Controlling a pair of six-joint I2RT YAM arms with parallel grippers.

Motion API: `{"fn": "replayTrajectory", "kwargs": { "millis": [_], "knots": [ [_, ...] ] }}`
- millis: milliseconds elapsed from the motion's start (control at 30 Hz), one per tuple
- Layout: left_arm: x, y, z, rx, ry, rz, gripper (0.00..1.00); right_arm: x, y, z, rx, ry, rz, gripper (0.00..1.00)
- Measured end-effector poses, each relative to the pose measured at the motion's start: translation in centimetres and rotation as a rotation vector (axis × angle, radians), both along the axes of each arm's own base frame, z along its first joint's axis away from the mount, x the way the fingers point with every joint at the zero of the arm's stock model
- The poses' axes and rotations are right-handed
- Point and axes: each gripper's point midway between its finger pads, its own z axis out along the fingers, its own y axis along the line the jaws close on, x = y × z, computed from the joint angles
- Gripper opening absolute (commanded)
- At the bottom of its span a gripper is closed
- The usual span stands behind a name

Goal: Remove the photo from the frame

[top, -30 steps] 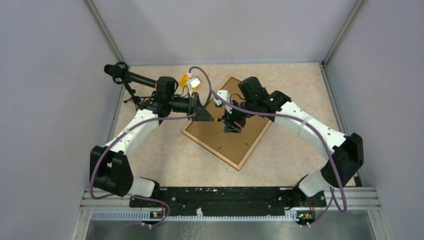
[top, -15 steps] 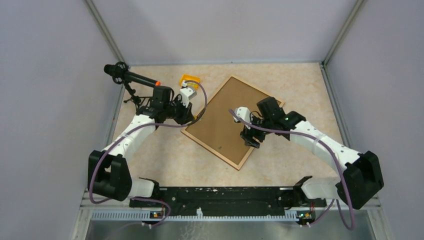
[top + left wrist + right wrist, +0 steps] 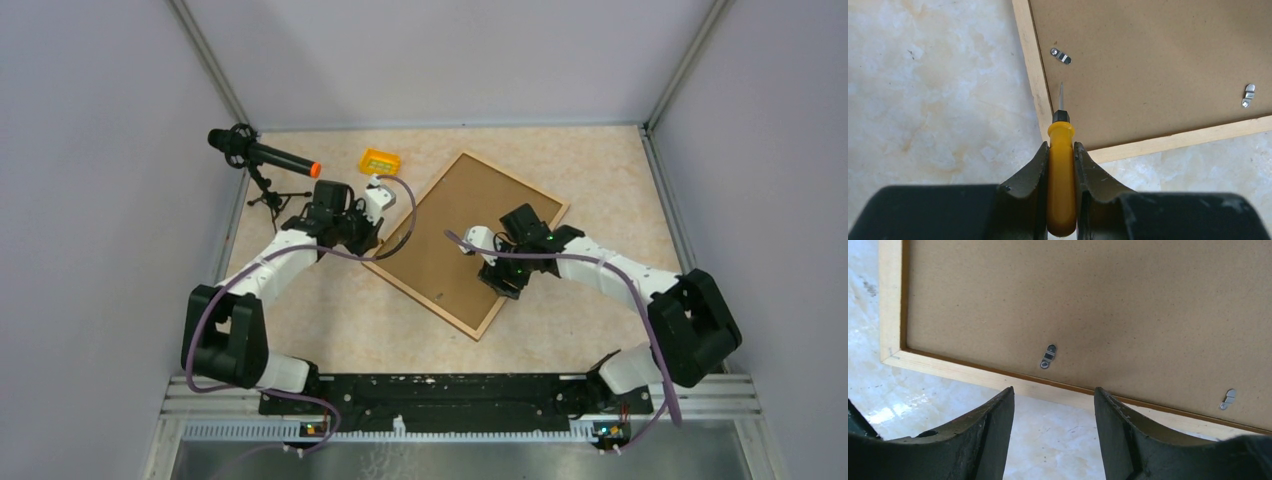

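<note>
A large wooden frame (image 3: 440,250) is seen lying back-up on a marbled beige table (image 3: 938,90), with its plain brown fibreboard turned towards the cameras. The photo is hidden beneath the board and cannot be seen. The left gripper (image 3: 1061,146) is clenched around the yellow handle of a small screwdriver (image 3: 1061,190), which is gripped lengthwise between the fingers (image 3: 1030,175). Its thin metal tip is pointed ahead of the fingers at a small metal clip beside the frame's rim, close to one corner. Whether the tip touches the board cannot be told. This clip (image 3: 1060,55) is fixed just beyond the tip, and a second clip (image 3: 1248,95) is seen further off to the right of the fingers. The right gripper (image 3: 1053,392) is held with its fingers (image 3: 990,430) spread apart and nothing between them. A long side of the rim is seen just ahead of the fingertips. A third clip (image 3: 1048,356) is fixed just beyond the gap between these fingers, and a fourth clip (image 3: 1229,399) is seen off to their right.
</note>
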Motion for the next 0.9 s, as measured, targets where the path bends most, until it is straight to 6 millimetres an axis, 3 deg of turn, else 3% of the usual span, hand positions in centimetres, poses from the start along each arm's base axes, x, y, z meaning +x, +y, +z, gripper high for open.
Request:
{"fn": "replayTrajectory", "kwargs": {
  "millis": [467,900],
  "knots": [
    [0.7,-0.5,-1.2,0.000,-0.032,-0.041,0.00,0.4,-0.7,-1.9,-0.067,0.019,-0.005,0.56],
    [0.9,-1.4,-1.5,-0.030,-0.039,-0.088,0.00,0.5,-0.7,-2.0,-0.071,0.017,0.002,0.55]
  ]
}}
